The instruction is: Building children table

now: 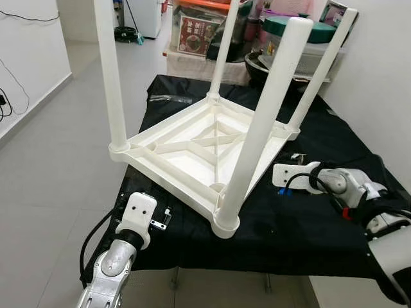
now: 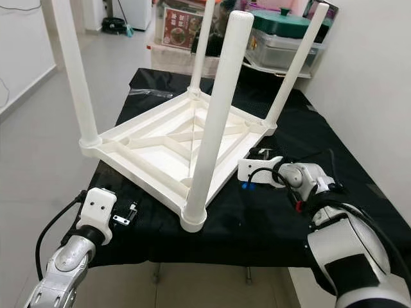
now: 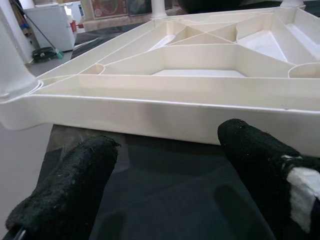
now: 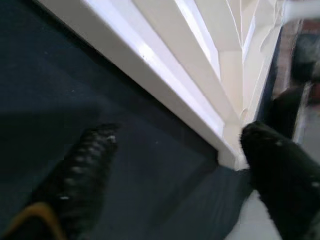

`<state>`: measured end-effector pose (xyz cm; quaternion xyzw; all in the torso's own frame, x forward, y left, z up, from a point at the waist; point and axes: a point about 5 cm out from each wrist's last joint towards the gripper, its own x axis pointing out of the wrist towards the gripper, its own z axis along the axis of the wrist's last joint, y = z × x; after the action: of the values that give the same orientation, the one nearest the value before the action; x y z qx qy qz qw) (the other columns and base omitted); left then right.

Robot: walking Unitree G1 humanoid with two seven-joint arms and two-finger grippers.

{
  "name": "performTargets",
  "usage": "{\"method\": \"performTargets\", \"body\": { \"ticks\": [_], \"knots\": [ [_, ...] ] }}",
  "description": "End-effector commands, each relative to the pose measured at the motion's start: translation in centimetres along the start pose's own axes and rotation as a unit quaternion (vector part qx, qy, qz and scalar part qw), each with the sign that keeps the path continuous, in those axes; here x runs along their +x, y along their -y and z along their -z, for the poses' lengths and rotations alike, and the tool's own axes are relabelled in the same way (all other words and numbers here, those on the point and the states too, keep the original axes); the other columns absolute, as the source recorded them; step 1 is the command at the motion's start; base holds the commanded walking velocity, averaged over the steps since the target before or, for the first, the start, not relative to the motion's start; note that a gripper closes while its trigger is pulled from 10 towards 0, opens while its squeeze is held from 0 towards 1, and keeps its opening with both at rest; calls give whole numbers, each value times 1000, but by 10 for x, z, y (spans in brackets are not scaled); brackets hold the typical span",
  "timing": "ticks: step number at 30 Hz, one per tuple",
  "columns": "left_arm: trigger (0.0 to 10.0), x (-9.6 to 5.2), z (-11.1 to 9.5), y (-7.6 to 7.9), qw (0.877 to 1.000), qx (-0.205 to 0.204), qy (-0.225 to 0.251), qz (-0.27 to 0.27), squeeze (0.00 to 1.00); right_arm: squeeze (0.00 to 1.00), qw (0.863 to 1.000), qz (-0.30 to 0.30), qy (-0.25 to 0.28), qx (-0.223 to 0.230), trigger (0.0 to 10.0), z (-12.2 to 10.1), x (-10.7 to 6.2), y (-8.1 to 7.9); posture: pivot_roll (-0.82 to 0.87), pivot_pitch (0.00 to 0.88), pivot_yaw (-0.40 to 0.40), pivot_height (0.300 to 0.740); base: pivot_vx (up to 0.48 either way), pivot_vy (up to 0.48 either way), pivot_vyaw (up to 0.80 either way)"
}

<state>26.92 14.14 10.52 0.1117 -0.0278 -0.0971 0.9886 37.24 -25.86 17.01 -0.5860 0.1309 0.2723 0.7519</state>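
Note:
A white plastic children's table (image 1: 192,151) lies upside down on a black cloth (image 1: 308,237), with its legs pointing up. The nearest leg (image 1: 260,122) rises from the front corner and another leg (image 1: 110,77) from the left corner. My left gripper (image 3: 167,150) is open at the cloth's front left, its black fingers (image 3: 75,185) pointing at the table's rim (image 3: 165,120) without touching it. My right gripper (image 4: 175,145) is open at the table's right side, low over the cloth, one finger (image 4: 280,165) close to the rim's corner (image 4: 230,150).
Storage boxes and a green-lidded container (image 1: 302,32) crowd the far end of the work surface. A clear plastic bag (image 1: 168,98) lies on the cloth's back left. A white wall stands close on the right; tiled floor (image 1: 58,173) opens to the left.

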Motion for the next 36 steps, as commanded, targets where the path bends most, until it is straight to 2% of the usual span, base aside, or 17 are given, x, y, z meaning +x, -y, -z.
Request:
{"method": "performTargets", "body": {
  "ticks": [1,6,8,9,11,14,18,20,21,22,24,26,28,29,31,32,36],
  "knots": [
    [10000,-1,2,0,1000,5,-3,3,0,1000,998,-8,8,59,10000,10,-8,-1,34,0,-149,740,0,0,0],
    [10000,-1,2,0,1000,5,-3,2,0,1000,992,-43,19,118,10000,17,-11,-11,36,0,-150,740,0,0,0],
    [10000,-1,2,0,1000,4,-3,2,0,1000,990,-91,19,109,10000,24,-14,-27,39,0,-150,740,0,0,0],
    [10000,-3,2,-2,1000,4,-1,-2,0,1000,983,-161,23,89,10000,34,-22,-53,29,0,-147,740,0,0,0],
    [10000,-4,2,-3,1000,4,0,-3,0,1000,981,-168,31,90,10000,34,-23,-57,29,0,-147,740,0,0,0],
    [10000,-5,2,-7,1000,0,1,-12,0,1000,967,-40,145,208,10000,4,-11,-48,26,0,-149,740,0,0,0],
    [10000,-5,2,-7,1000,-1,3,-15,0,1000,942,86,147,291,10000,-1,-4,-39,31,0,-150,740,0,0,0],
    [10000,-6,1,-7,1000,-2,3,-15,0,882,935,145,98,310,10000,7,-1,-42,36,0,-150,740,0,0,0],
    [10000,-7,1,-7,1000,-2,3,-15,0,0,925,187,63,323,10000,14,-1,-43,39,0,-156,740,0,0,0],
    [10000,-8,1,-7,1000,-1,3,-15,0,0,910,222,38,348,10000,19,-1,-45,39,0,-156,740,0,0,0],
    [10000,-8,1,-7,1000,-1,3,-15,0,0,910,222,38,348,10000,19,-1,-45,39,0,-156,740,0,0,0],
    [10000,-10,2,-8,1000,-1,3,-16,0,0,894,242,30,375,10000,21,-3,-50,43,0,-161,740,0,0,0],
    [10000,-13,2,-12,1000,-4,3,-26,0,0,840,306,48,445,10000,10,-10,-68,33,0,-159,740,0,0,0],
    [10000,-13,2,-12,1000,-4,3,-26,0,0,840,306,48,445,10000,10,-10,-68,33,0,-159,740,0,0,0],
    [10000,-14,2,-12,1000,-8,5,-29,0,0,796,351,61,489,10000,-1,-20,-79,35,0,-157,740,0,0,0],
    [10000,-14,2,-12,1000,-8,5,-29,0,0,796,351,61,489,10000,-1,-20,-79,35,0,-157,740,0,0,0],
    [10000,-15,-5,-11,999,-19,21,-32,0,0,747,397,141,514,10000,-34,-29,-67,38,0,-154,740,0,0,0]
  ]
}}
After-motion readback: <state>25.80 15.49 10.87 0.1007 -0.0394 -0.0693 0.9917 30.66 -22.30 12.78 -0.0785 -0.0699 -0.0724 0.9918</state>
